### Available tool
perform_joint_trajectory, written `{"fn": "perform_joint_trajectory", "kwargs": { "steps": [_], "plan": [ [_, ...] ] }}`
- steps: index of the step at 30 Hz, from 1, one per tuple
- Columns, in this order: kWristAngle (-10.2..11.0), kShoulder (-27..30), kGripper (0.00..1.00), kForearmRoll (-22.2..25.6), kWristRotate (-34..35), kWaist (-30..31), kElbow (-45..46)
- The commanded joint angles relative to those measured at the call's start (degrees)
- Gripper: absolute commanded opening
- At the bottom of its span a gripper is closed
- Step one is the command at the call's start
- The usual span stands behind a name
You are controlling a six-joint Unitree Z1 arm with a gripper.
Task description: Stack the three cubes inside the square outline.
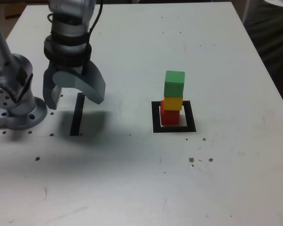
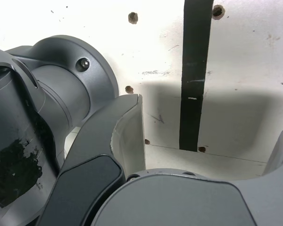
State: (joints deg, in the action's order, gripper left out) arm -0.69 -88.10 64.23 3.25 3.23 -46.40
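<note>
Your gripper point(image 1: 74, 100), jaws spread and empty, hangs well left, in the exterior view, of the upright red-yellow-green cube stack point(image 1: 173, 98) inside the square outline point(image 1: 190, 116).

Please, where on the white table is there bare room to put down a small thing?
In the exterior view, bare table lies right of the square outline, and in front of it too. It is crowded at the left, where the gripper hangs near the black strip and arm base.
</note>
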Motion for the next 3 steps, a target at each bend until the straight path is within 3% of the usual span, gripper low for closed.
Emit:
{"fn": "perform_joint_trajectory", "kwargs": {
  "steps": [1,3],
  "plan": [
    [-0.16,0.04,0.99,0.23,0.09,0.09,0.10],
    [-0.19,0.00,0.99,0.51,0.09,0.10,0.15]
  ]
}}
